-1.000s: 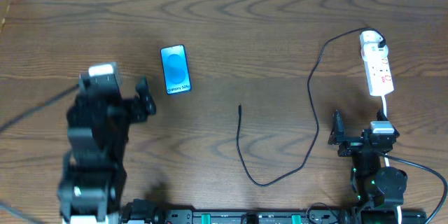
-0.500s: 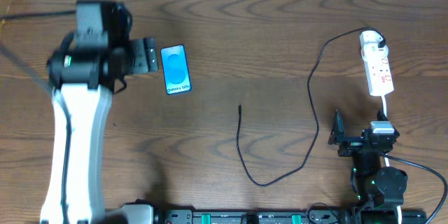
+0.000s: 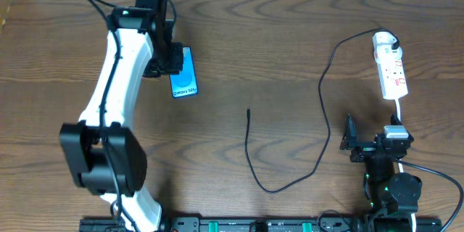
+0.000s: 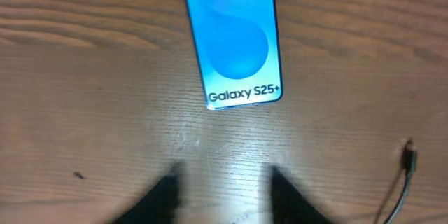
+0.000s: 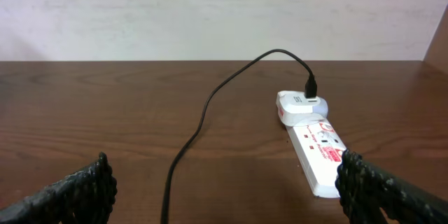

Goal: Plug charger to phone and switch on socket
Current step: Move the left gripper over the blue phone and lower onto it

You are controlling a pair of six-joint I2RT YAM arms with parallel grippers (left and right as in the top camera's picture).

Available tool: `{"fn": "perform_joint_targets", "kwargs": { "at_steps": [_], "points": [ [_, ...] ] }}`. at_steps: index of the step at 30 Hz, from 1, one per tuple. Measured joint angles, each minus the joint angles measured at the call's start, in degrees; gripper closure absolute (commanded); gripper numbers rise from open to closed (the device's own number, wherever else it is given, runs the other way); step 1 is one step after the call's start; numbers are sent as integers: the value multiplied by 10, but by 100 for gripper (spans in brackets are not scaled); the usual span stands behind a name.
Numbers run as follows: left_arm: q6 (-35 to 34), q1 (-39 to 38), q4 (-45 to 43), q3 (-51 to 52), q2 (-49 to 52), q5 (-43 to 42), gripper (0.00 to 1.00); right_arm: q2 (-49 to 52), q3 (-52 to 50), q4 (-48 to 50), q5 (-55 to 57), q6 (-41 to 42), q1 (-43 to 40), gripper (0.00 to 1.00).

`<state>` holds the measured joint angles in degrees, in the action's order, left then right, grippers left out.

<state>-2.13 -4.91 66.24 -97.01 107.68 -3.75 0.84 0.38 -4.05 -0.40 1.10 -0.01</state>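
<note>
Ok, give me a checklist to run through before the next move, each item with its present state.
1. Phone flat, screen up: ok.
2. Left gripper lined up with phone: ok; fingers apart, empty, short of its near end.
3. Charger tip plugged into phone: not ok; it lies loose mid-table.
4. White plug head seated in socket: ok.
5. Socket switched on: cannot tell.
6. Right gripper open and empty: ok.

left arm stretched far forward, left claw fingers parted, right claw spread wide
</note>
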Motion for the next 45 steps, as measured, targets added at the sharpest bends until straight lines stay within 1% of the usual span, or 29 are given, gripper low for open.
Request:
{"fn": "perform_joint_targets", "kwargs": {
  "at_steps": [8, 15, 22, 32, 45],
  "points": [
    [-1, 0, -12, 0, 29, -24, 2, 0, 0, 0, 0, 0, 0, 1],
    [-29, 0, -81, 0, 29, -26, 2, 0, 0, 0, 0, 0, 0, 1],
    [-70, 0, -97, 0, 64, -26, 2, 0, 0, 0, 0, 0, 0, 1],
    [-82, 0, -110, 0, 159, -26, 2, 0, 0, 0, 0, 0, 0, 1],
    [-79, 0, -143, 0, 170, -23, 2, 0, 0, 0, 0, 0, 0, 1]
  ]
}}
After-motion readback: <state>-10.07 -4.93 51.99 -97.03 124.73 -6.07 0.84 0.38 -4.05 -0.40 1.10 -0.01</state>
